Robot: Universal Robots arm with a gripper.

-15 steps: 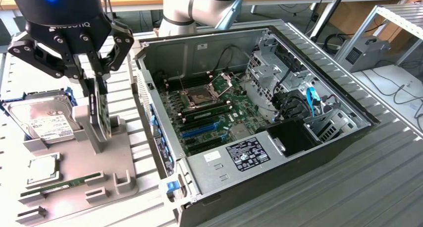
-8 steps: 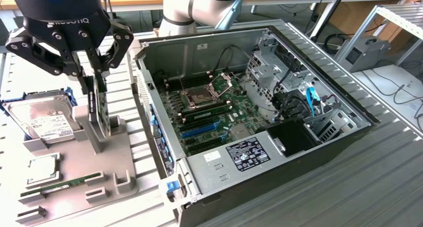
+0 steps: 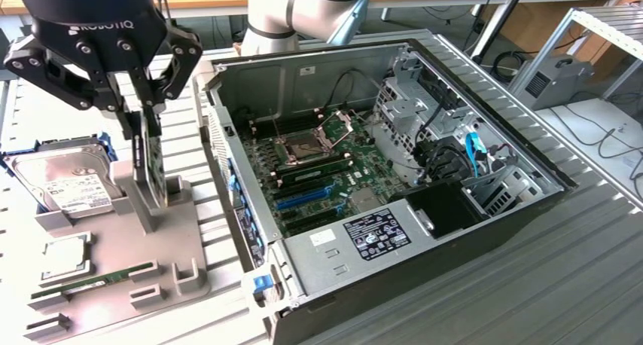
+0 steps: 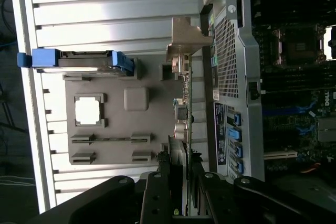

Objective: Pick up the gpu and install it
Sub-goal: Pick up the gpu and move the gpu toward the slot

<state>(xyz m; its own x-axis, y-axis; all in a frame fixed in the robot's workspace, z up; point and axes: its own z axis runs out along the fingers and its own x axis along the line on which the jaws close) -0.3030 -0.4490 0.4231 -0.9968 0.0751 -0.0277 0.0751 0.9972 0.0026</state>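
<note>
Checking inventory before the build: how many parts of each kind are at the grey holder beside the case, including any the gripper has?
Hard drive: 1
Processor chip: 1
Memory stick: 1
gpu, upright in the gripper: 1
Total: 4

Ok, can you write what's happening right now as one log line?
gripper: shut on graphics card | card: upright over gray tray | computer case: open, card not in yet

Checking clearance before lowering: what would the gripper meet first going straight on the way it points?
The gpu, standing on edge in the grey holder right under the gripper; they already touch.
</note>
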